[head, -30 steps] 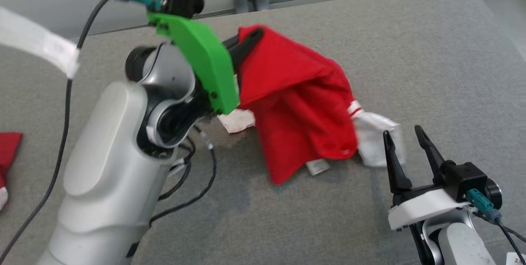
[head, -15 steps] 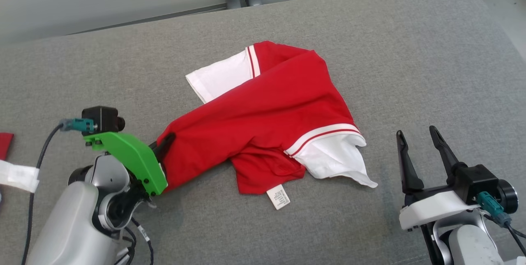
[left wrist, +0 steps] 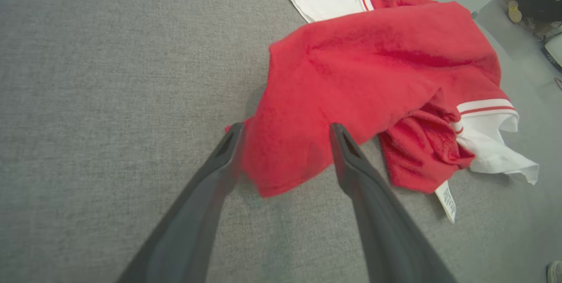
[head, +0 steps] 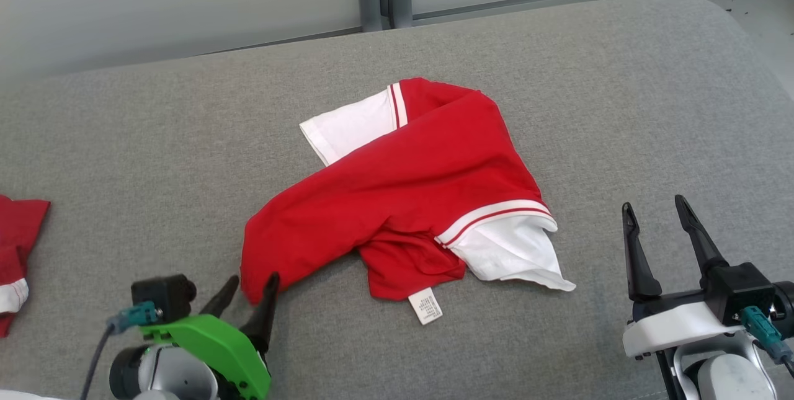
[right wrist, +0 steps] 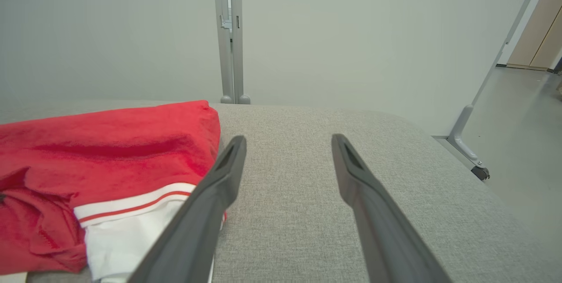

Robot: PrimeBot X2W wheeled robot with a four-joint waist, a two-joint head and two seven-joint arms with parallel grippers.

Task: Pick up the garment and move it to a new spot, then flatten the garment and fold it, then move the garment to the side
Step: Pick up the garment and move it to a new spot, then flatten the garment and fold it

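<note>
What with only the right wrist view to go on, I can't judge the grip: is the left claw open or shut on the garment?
Observer: Open. The left claw stands wide and straddles the near-left red corner of the garment, which lies on the grey padded surface.
Operator: Is the shirt flat beyond what I see?
Observer: No. It is bunched, and a second white sleeve pokes out on its far side.
Operator: Anything else on that surface?
Observer: A red and white cloth lies at the far left edge, apart from the garment.
</note>
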